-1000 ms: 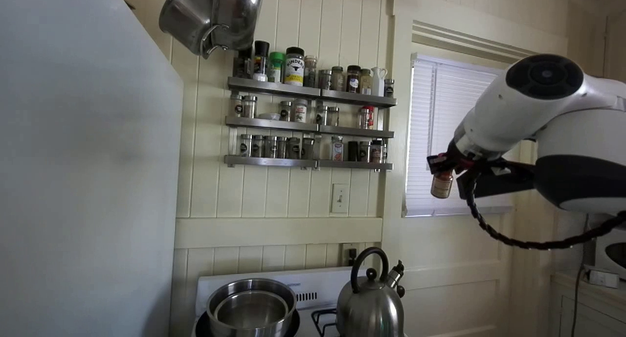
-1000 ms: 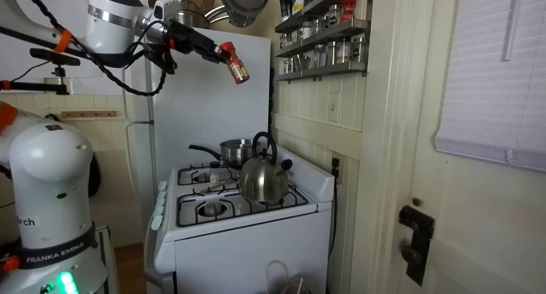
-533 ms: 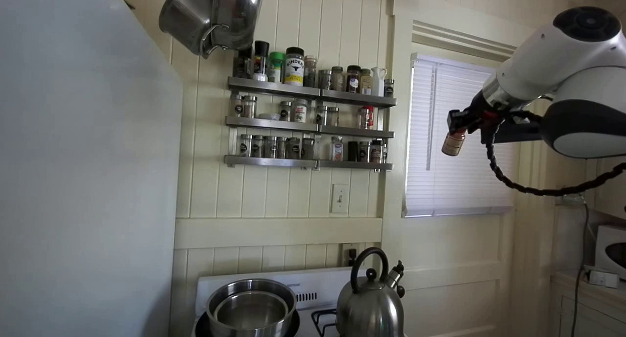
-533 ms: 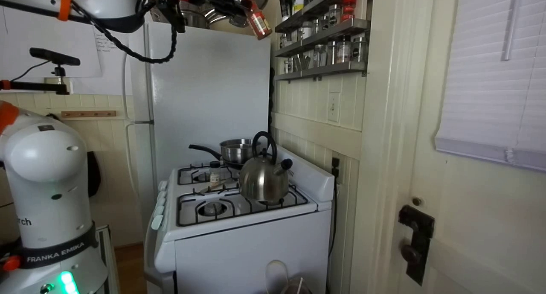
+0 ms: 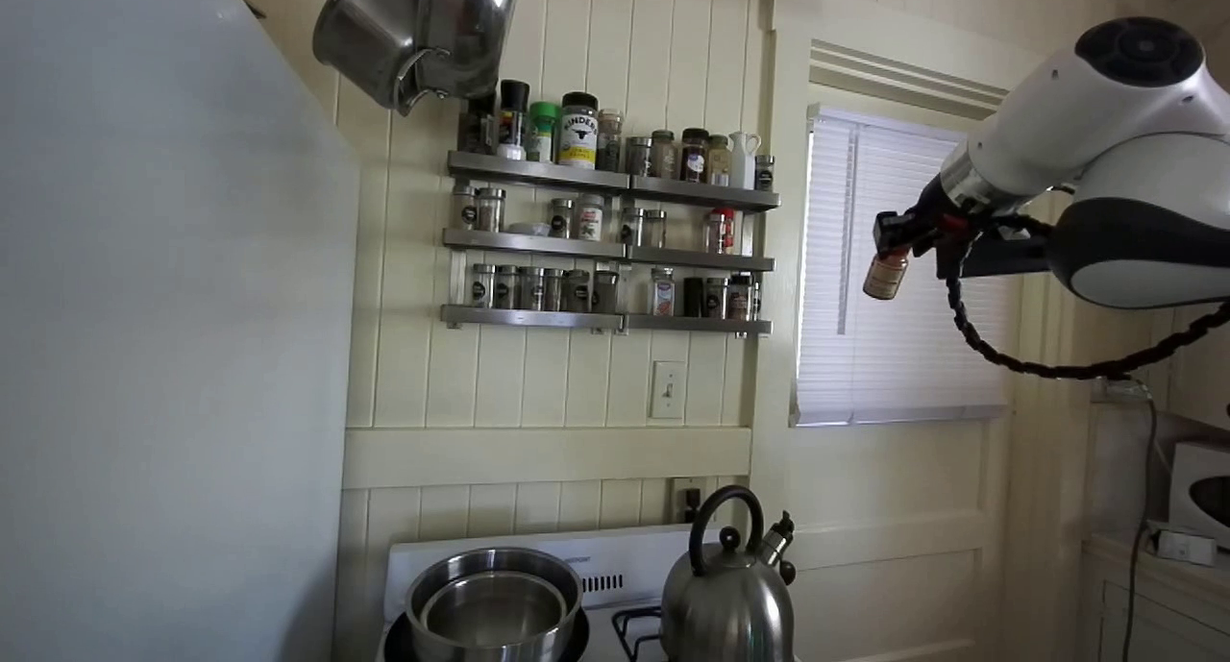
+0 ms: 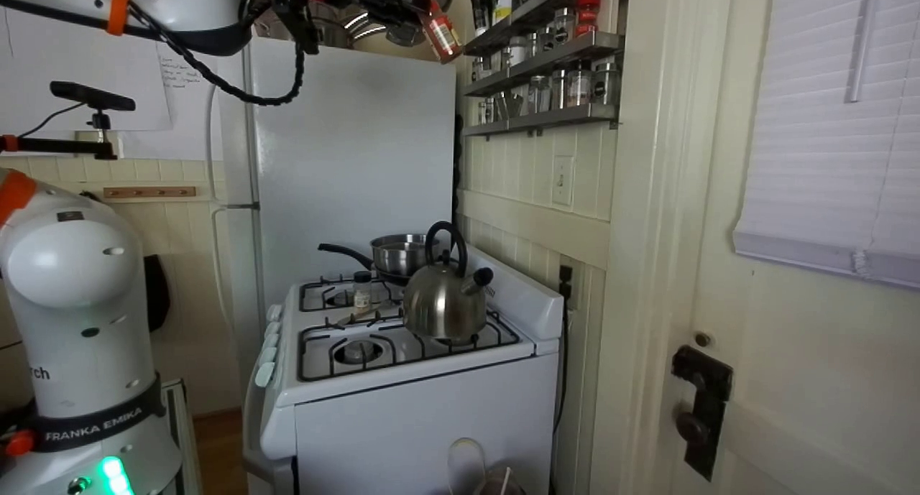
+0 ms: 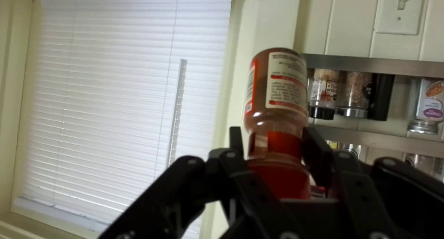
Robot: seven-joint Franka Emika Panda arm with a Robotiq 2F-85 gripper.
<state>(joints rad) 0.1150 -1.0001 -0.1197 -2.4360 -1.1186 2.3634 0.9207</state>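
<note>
Plainly, a red-capped bottle [image 7: 277, 117] was pinched between the jaws, tilted in mid-air, its fine print illegible; in an exterior view it was seen against the window blind [image 5: 894, 350]. A shelved jar [image 5: 579, 131] was marked "KINDERS"; "FRANKA EMIKA" was printed on the robot's base [image 6: 93, 427].

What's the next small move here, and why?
Probably a small move to bring the red-capped bottle nearer the wall shelves: the end effector grips it near the cap, but it hangs tilted in midair, apart from the wall shelves, where most jars stand upright.
</note>
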